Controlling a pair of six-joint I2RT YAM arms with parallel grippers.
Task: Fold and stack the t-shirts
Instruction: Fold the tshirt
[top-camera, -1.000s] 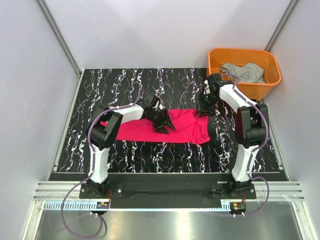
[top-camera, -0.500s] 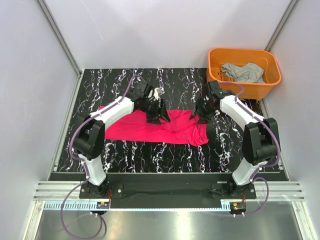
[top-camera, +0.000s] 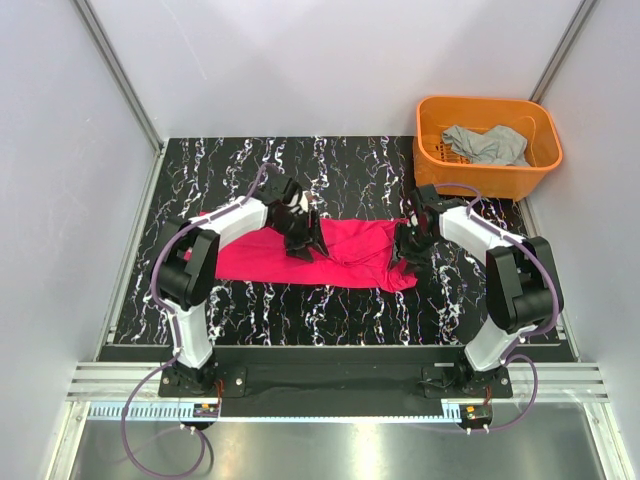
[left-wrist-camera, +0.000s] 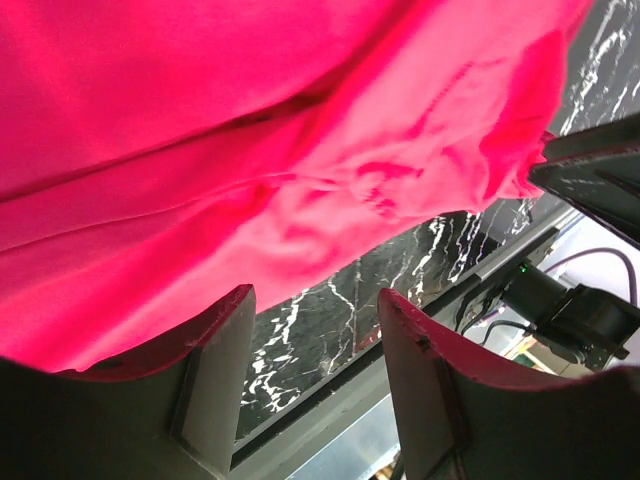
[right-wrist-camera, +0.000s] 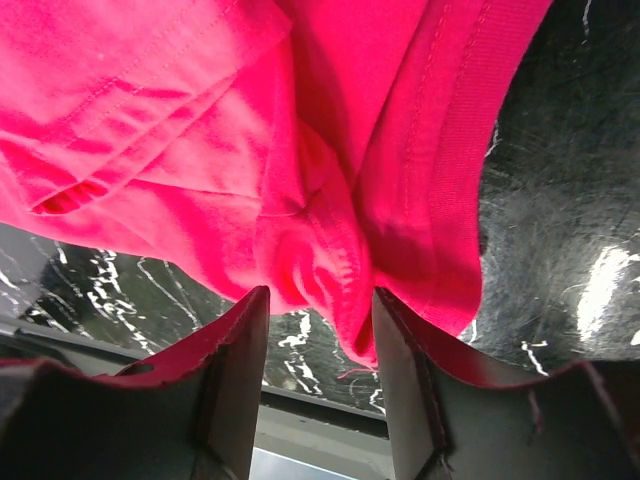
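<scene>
Bright even light, soft shadows, white glare on the glossy table (right-wrist-camera: 600, 270)

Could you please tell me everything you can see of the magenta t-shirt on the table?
The magenta t-shirt is soft, plain pink-red fabric, lying as a long wrinkled band across the black marbled table, its hemmed right end bunched. The left gripper stands open at its middle; a fold sits between the right gripper and its parted fingers.
</scene>
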